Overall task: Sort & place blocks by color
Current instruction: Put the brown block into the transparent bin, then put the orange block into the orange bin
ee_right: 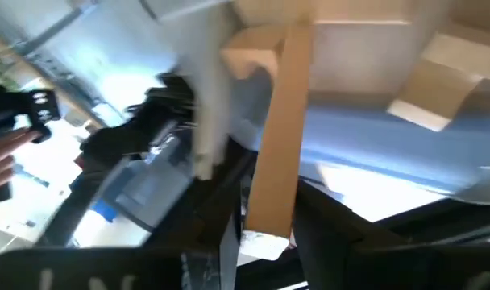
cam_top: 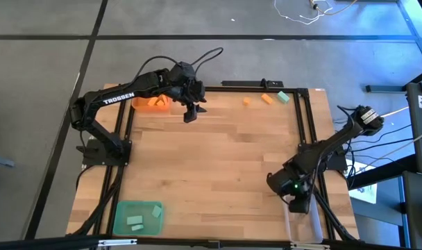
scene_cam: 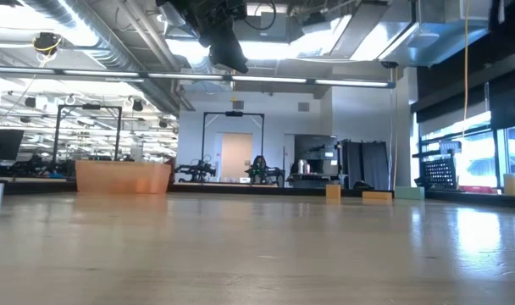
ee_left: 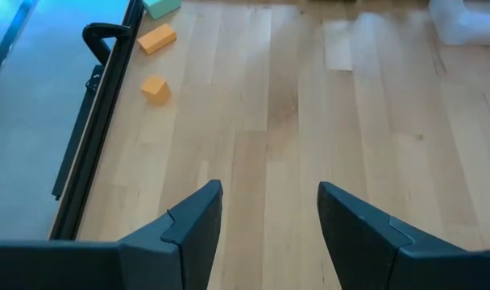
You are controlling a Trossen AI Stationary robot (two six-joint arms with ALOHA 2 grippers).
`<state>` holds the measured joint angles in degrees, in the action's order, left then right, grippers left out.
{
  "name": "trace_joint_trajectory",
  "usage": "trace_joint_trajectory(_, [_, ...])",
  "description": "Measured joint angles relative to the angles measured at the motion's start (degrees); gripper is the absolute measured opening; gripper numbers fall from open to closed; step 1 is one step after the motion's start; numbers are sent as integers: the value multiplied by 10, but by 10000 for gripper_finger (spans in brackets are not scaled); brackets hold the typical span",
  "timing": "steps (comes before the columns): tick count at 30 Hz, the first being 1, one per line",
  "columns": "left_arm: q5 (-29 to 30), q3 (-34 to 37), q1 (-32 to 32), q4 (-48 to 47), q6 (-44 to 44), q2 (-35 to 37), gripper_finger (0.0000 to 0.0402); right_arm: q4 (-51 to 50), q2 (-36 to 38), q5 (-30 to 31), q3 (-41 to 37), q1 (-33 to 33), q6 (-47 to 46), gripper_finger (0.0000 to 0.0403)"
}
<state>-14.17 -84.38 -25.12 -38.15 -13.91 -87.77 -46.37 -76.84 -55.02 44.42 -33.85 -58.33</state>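
My left gripper (cam_top: 190, 112) (ee_left: 269, 217) hangs open and empty high above the table beside the orange tray (cam_top: 152, 103), which holds orange blocks. Two orange blocks (ee_left: 157, 38) (ee_left: 155, 88) and a teal block (ee_left: 160, 6) lie flat on the table by its far edge (cam_top: 267, 98). The green tray (cam_top: 136, 217) at the near left holds teal blocks. My right gripper (cam_top: 299, 201) (ee_right: 265, 242) is at the near right edge, shut on a pale wood block (ee_right: 279, 137). More pale blocks (ee_right: 438, 80) lie beyond it in the clear tray. My right gripper pinches the pale wood block by its near end (ee_right: 265, 229) between its two fingers. The block runs on from the fingers, along them. Its far end (ee_right: 289, 40) stands against another pale block (ee_right: 251, 50); whether it rests on the tray I cannot tell.
A black frame (cam_top: 301, 118) runs along the table's left, far and right edges. The middle of the wooden table (cam_top: 218, 167) is bare. Cables and gear lie beyond the right edge (cam_top: 384, 146).
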Motion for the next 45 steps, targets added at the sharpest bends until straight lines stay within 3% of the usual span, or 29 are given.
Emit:
trace_joint_trajectory(5, [0, 0, 0, 0, 0, 0, 195, -11, 0, 1, 79, 0, -18, 105])
trace_joint_trajectory(11, [1, 0, 0, 0, -1, 0, 195, -139, 0, 126, 189, 4, -23, 105])
trace_joint_trajectory(19, [2, 0, 0, 0, -2, 0, 195, -345, 0, 433, 320, 32, -28, 106])
trace_joint_trajectory(23, [2, 0, 0, 0, 1, 0, 195, -357, 0, 589, 353, 60, -28, 106])
trace_joint_trajectory(30, [3, 0, -1, 3, 72, 0, 195, -358, 0, 768, 368, 178, -121, 106])
trace_joint_trajectory(36, [42, 0, -6, 37, 78, -2, 195, -356, 0, 810, 369, 348, -66, 106])
trace_joint_trajectory(40, [32, 0, -24, 45, 90, -18, 195, -280, 0, 793, 369, 471, 120, 106])
trace_joint_trajectory(45, [32, 0, -46, 49, 94, -43, 195, -98, -2, 707, 369, 583, 342, 106])
